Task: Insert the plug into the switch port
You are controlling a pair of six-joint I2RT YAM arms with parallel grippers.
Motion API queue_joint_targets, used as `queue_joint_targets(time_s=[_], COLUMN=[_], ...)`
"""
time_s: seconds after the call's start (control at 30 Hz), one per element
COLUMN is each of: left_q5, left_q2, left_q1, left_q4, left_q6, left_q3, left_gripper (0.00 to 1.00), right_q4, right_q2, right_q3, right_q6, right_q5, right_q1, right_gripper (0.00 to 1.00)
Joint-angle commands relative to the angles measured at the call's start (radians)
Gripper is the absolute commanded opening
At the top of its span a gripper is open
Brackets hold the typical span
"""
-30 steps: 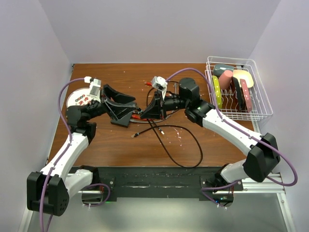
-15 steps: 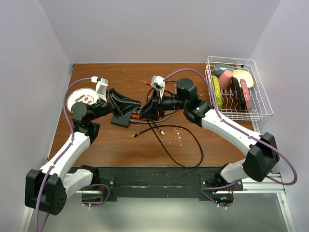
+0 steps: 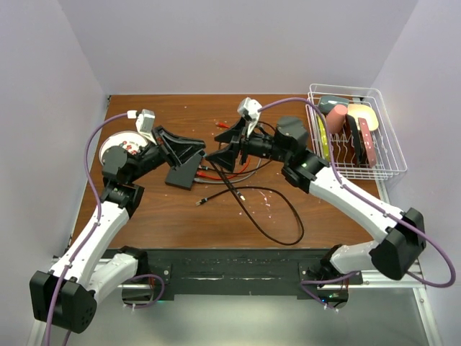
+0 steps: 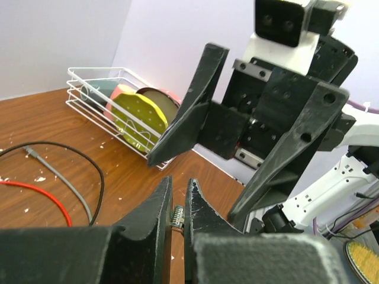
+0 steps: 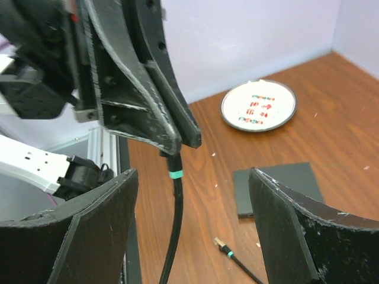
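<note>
Black-cabled plug [image 4: 176, 216], clamped between the nearly closed jaws of the left gripper [image 4: 177, 186] and held above the surface [image 3: 173, 216]. Only the left wrist view shows the plug itself, a small piece at the finger tips. The right wrist view instead shows its cable [image 5: 173, 195], which has a teal band and hangs straight down from those tips. The top view hides the plug behind the fingers but shows the cable.

The switch [image 3: 182, 171] lies flat on the surface just beside and below the left gripper, apart from the plug. The right wrist view shows it as a plain dark slab [image 5: 278, 190]. Its row of ports cannot be made out in any view.

The right gripper [image 3: 218, 148] faces the left one tip to tip, jaws wide apart and holding nothing.

A second plug [image 5: 220, 242] lies loose on the surface near the switch. A red wire [image 3: 216, 173] runs under the grippers. A plate [image 5: 259, 105] sits beyond the switch at the far left. A wire basket [image 3: 389, 155] stands at the far right and is also seen behind the right gripper in the left wrist view.
</note>
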Motion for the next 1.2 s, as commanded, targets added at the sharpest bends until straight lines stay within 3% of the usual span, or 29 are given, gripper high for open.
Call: queue_joint_targets(time_s=[0.0, 0.17, 0.23, 0.27, 0.37, 0.4, 0.43, 0.5, 0.6, 0.7, 0.73, 0.83, 0.93, 1.17], left_q5=[-0.041, -0.04, -0.037, -0.035, -0.022, -0.02, -0.02, -0.006, -0.006, -0.04, -0.069, -0.177, -0.236, -0.167], left_q2=[-0.017, -0.025, -0.026, -0.025, -0.017, -0.017, -0.017, -0.016, -0.029, -0.057, -0.065, -0.109, -0.144, -0.236], left_q1=[-0.006, -0.006, -0.006, -0.006, -0.006, -0.006, -0.006, -0.006, -0.006, -0.006, -0.006, -0.005, -0.003, -0.003], left_q4=[-0.013, -0.011, -0.013, -0.011, -0.007, -0.007, -0.004, 0.009, -0.007, -0.077, -0.098, -0.236, -0.286, -0.216], left_q6=[0.011, 0.006, 0.008, 0.006, 0.008, 0.008, 0.006, 0.003, 0.034, 0.1, 0.135, 0.202, 0.259, 0.376], left_q3=[0.039, 0.039, 0.041, 0.041, 0.044, 0.046, 0.046, 0.042, 0.047, 0.061, 0.07, 0.084, 0.085, 0.024], left_gripper=[0.0, 0.0, 0.0, 0.0, 0.0, 0.0, 0.0, 0.0, 0.0, 0.42, 0.64, 0.86, 0.95, 0.99], right_q4=[0.039, 0.041, 0.071, 0.085, 0.125, 0.145, 0.147, 0.145, 0.101, 0.043, 0.032, 0.003, -0.034, -0.211], right_q2=[0.053, 0.079, 0.081, 0.077, 0.077, 0.077, 0.077, 0.084, 0.09, 0.076, 0.07, 0.054, 0.056, 0.084], right_q3=[0.049, 0.066, 0.057, 0.052, 0.043, 0.04, 0.04, 0.042, 0.062, 0.069, 0.068, 0.062, 0.074, 0.157], right_q6=[0.027, 0.029, 0.044, 0.052, 0.072, 0.085, 0.088, 0.088, 0.058, 0.01, -0.002, -0.017, -0.034, -0.206], right_q5=[0.034, 0.049, 0.049, 0.049, 0.055, 0.058, 0.068, 0.072, 0.075, 0.109, 0.115, 0.08, -0.062, -0.51], right_q1=[0.031, 0.042, 0.044, 0.042, 0.044, 0.042, 0.043, 0.044, 0.042, 0.036, 0.03, -0.019, -0.079, -0.121], right_gripper=[0.78, 0.74, 0.67, 0.54, 0.49, 0.39, 0.2, 0.0, 0.0, 0.0, 0.0, 0.0, 0.0, 0.0])
